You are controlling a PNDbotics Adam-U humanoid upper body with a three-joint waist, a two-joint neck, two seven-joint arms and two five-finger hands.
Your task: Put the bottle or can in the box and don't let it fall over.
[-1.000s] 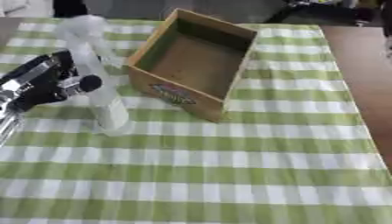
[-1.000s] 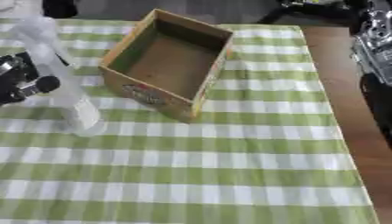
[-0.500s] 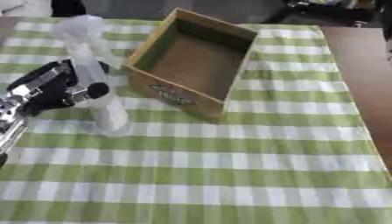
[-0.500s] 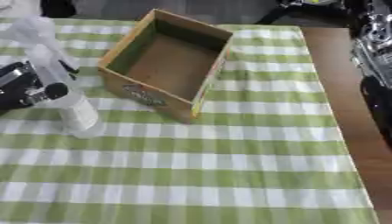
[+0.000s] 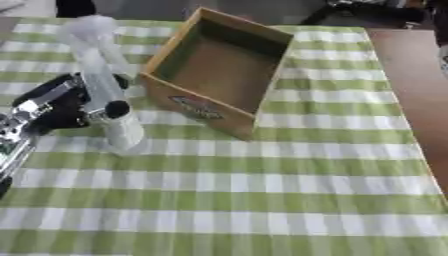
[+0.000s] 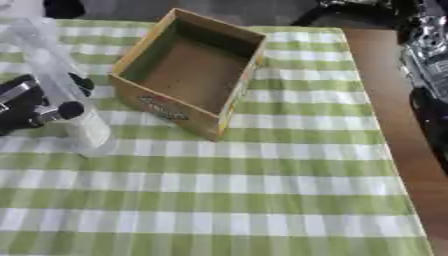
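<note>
Clear plastic bottle (image 5: 103,90), upright on the green-checked cloth (image 5: 262,200), mid-body between the open fingers of the left hand (image 5: 61,105); likely light, smooth, top-heavy, best held low; cardboard box (image 5: 219,75) just right of the hand; right hand visible at the far right.

Box (image 5: 219,75) logo blurred, no legible txt

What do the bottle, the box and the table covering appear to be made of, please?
The bottle looks like clear, slightly frosted plastic: the checks show faintly through it. The box seems to be matte brown cardboard or thin wood, with a printed label on its front wall; which of the two I cannot tell. The tablecloth looks like woven fabric, green and white checks, no shine.
</note>
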